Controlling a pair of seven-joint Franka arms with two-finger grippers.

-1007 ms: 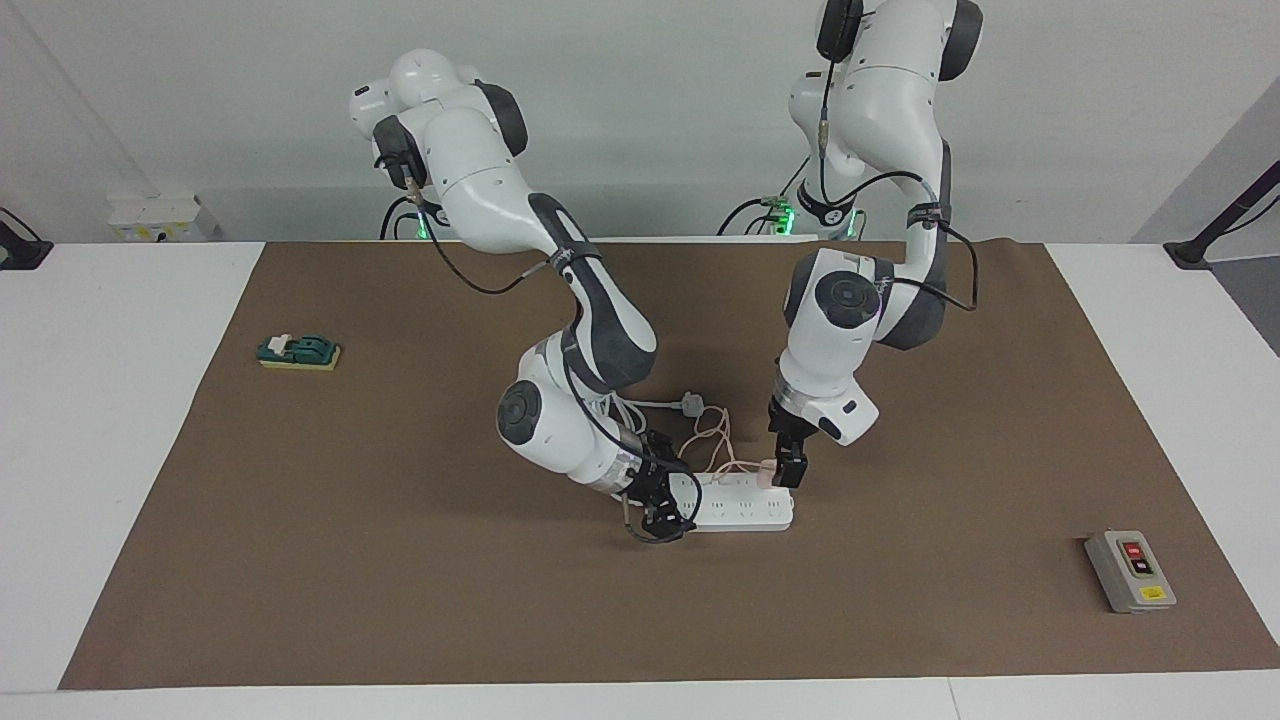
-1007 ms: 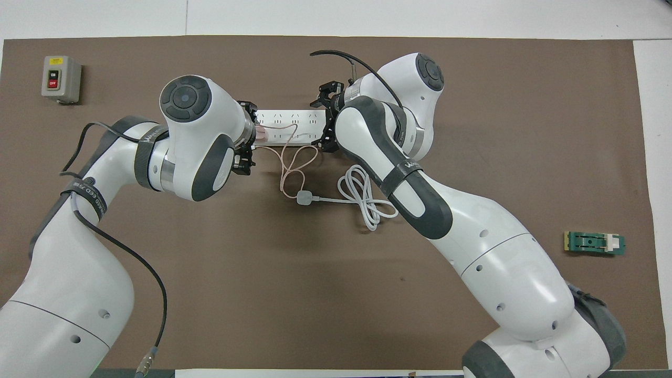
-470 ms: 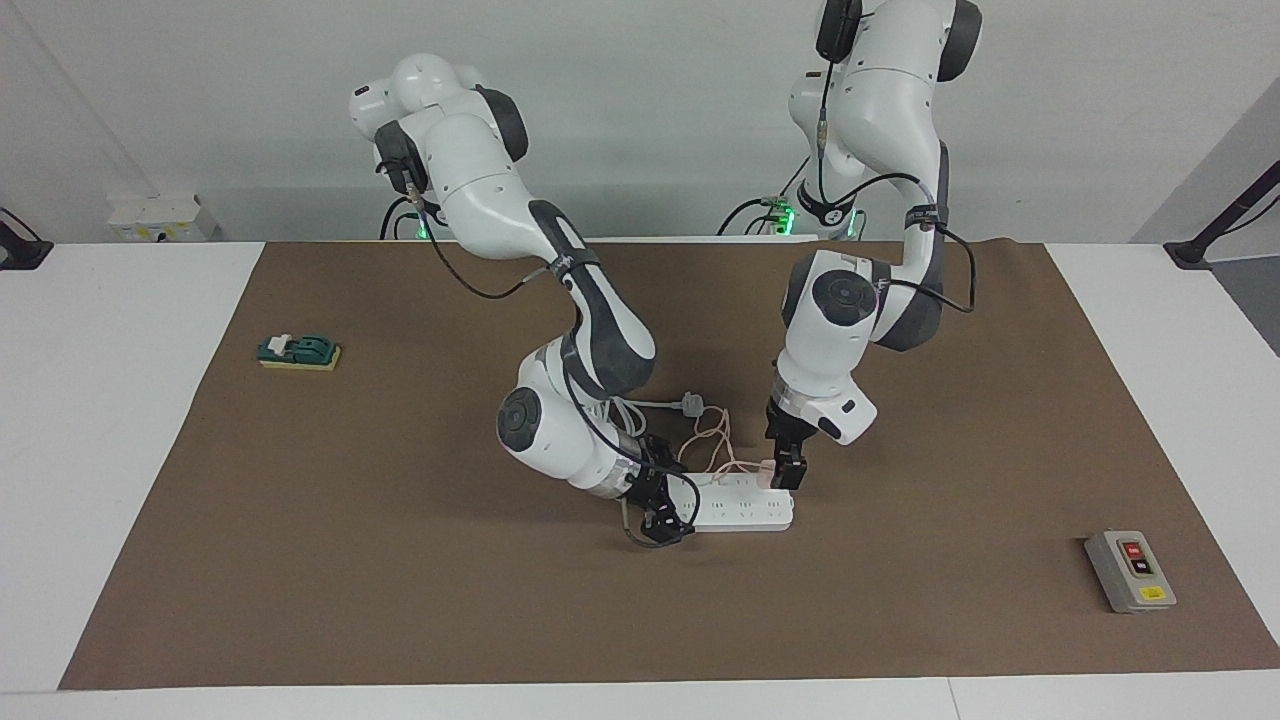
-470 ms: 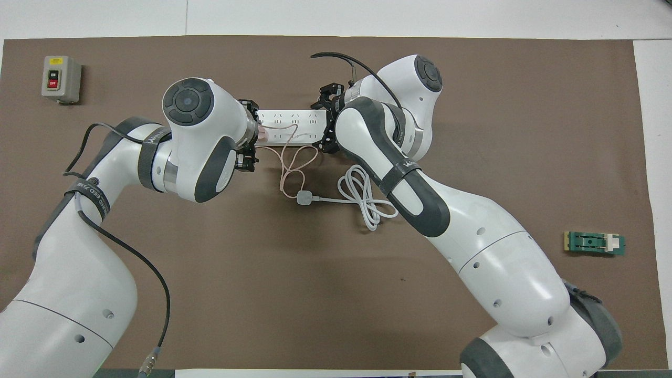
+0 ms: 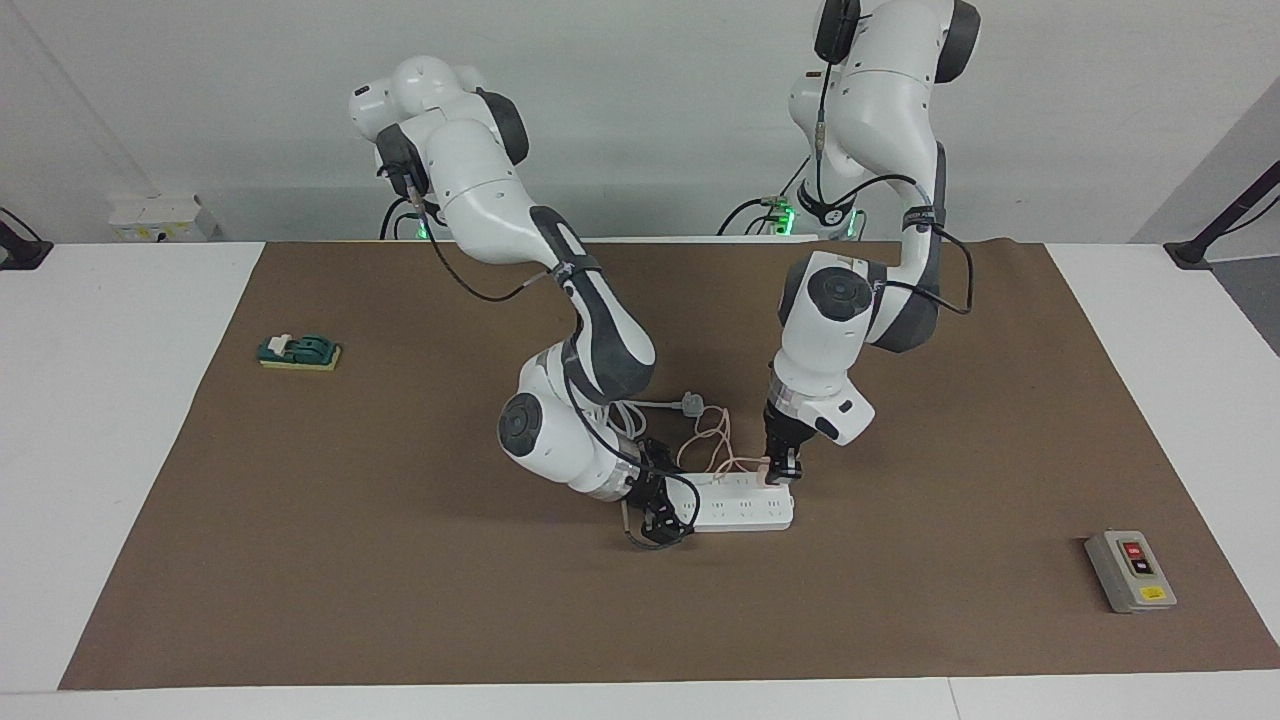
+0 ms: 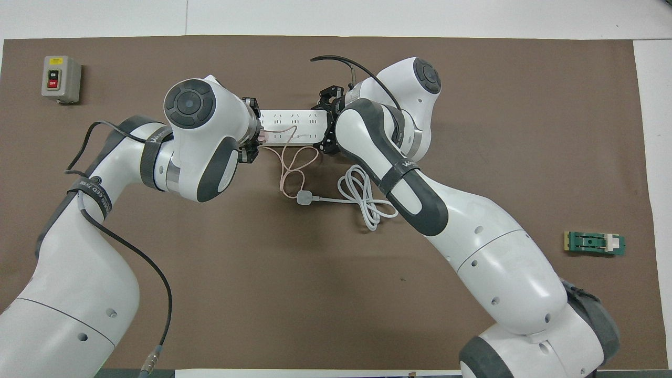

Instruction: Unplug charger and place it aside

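The pale pink charger (image 5: 766,464) sits plugged into the long white power strip (image 5: 740,512), at the strip's end toward the left arm. It also shows in the overhead view (image 6: 262,136). Its thin pink cable (image 5: 712,440) loops on the mat nearer to the robots than the strip. My left gripper (image 5: 783,474) points down onto the charger and is shut on it. My right gripper (image 5: 660,512) is at the strip's other end, its fingers on either side of the strip (image 6: 289,122), holding it.
A white three-pin plug (image 6: 304,198) with a coiled thick white cord (image 6: 367,199) lies nearer to the robots than the strip. A grey switch box (image 5: 1130,570) lies toward the left arm's end. A green block (image 5: 298,350) lies toward the right arm's end.
My left gripper has narrowed onto the charger. My right arm's elbow has shifted a little. The strip and charger have stayed in place.
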